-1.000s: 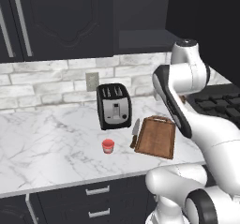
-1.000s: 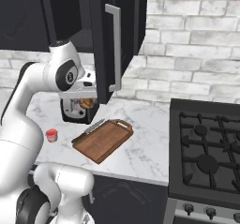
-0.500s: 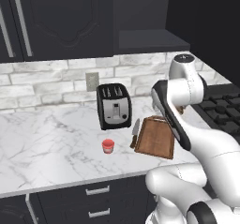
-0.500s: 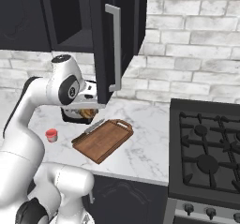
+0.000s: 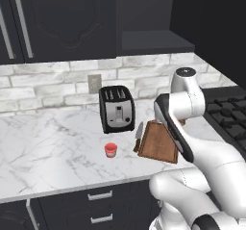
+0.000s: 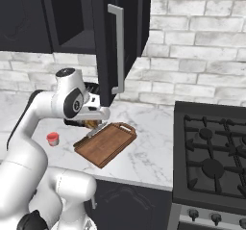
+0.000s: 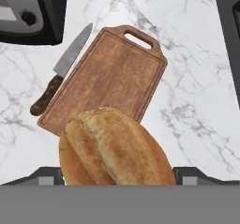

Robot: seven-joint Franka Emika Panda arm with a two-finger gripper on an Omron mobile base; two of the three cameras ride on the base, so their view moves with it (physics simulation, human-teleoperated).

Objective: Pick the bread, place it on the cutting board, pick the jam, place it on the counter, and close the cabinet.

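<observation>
The golden-brown bread point(image 7: 115, 148) sits between my gripper's point(image 7: 117, 174) fingertips, and the gripper is shut on it. It hangs above the near end of the reddish-brown cutting board point(image 7: 108, 78), which lies on the white marble counter point(image 7: 192, 87). In the right base view the gripper point(image 6: 92, 123) hovers over the board's point(image 6: 108, 145) left end, just under the open cabinet door point(image 6: 103, 41) with its silver handle point(image 6: 116, 51). The small red jam point(image 5: 111, 149) stands on the counter point(image 5: 48, 147), left of the board point(image 5: 158, 142).
A black-and-silver toaster point(image 5: 116, 108) stands behind the jam. A knife point(image 7: 61, 78) lies along the board's left edge. The stove point(image 6: 211, 157) borders the counter on the right. The open door hangs close above my arm.
My arm has come down and forward with the bread, bringing it lower over the cutting board. The jam, board and cabinet door have not moved.
</observation>
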